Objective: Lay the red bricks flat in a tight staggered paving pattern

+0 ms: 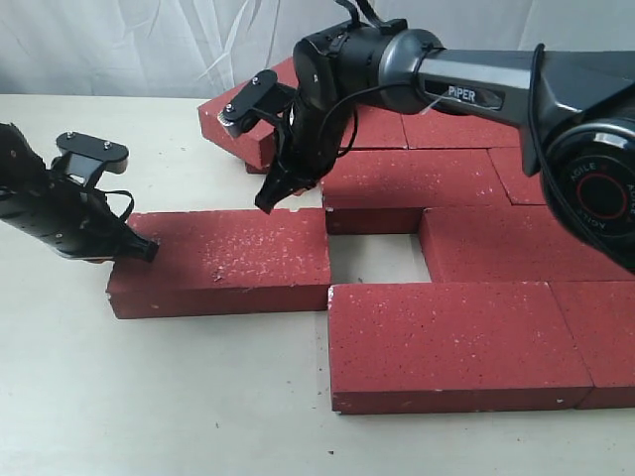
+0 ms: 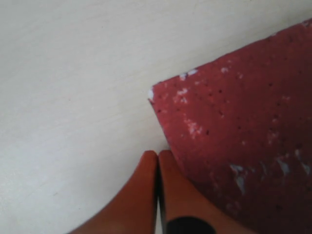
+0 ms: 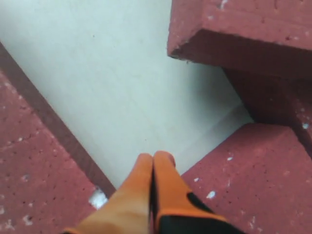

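Note:
Several dark red bricks with white flecks lie flat in staggered rows at the right, among them a front brick (image 1: 456,342) and a back brick (image 1: 417,178). One loose brick (image 1: 223,260) lies left of them, with a bare gap (image 1: 375,258) at its right end. My left gripper (image 1: 149,250) is shut, its tips against this brick's left end; in the left wrist view the shut gripper (image 2: 157,155) sits at the brick's edge (image 2: 243,136). My right gripper (image 1: 266,203) is shut and empty, just over the loose brick's far edge. In the right wrist view that gripper (image 3: 155,157) points at bare table between bricks (image 3: 253,170).
A further brick (image 1: 248,124) lies tilted on the pile's far left corner, behind the right arm. The pale table (image 1: 149,397) extends to the left and front. A white curtain hangs behind.

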You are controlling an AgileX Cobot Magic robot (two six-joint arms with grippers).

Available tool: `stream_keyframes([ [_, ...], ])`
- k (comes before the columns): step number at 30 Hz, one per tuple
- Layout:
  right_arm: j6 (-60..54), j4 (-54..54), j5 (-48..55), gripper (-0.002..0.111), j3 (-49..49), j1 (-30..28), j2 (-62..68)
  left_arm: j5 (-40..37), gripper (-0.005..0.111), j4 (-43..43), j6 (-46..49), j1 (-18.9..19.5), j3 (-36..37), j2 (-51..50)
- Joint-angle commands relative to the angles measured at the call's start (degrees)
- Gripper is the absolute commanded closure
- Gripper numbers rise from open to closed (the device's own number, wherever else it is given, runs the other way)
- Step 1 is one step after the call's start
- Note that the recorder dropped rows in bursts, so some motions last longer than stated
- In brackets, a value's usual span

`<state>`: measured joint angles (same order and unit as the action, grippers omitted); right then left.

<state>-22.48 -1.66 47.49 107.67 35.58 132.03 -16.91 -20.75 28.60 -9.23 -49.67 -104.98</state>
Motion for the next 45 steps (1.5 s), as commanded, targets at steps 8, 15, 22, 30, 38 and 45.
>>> stream_keyframes([
  [8, 0.19, -1.86, 6.49, 0.109, 0.60, -0.20, 0.88, -1.10, 0.107, -0.21, 0.35, -0.63, 0.01, 0.01],
  [15, -0.92, 0.04, 11.13, 0.109, 0.60, -0.20, -0.30, -1.46, 0.107, -0.21, 0.35, -0.63, 0.01, 0.01],
  [22, -2.15, 1.19, 8.79, 0.109, 0.60, -0.20, -0.30, -2.17, 0.107, 1.15, 0.56, -0.63, 0.01, 0.12],
  [30, -1.80, 2.42, 7.21, 0.109, 0.60, -0.20, -0.30, 3.27, 0.107, 1.32, 0.56, -0.37, 0.01, 0.22],
  [38, -1.80, 1.66, 7.14, 0.109, 0.60, -0.20, -0.30, 1.93, 0.107, 2.21, 0.56, -0.29, 0.01, 0.22],
  [45, -1.80, 2.08, 6.97, 0.109, 0.60, -0.20, 0.34, -0.97, 0.107, 2.72, 0.38, 1.79, 0.01, 0.22],
])
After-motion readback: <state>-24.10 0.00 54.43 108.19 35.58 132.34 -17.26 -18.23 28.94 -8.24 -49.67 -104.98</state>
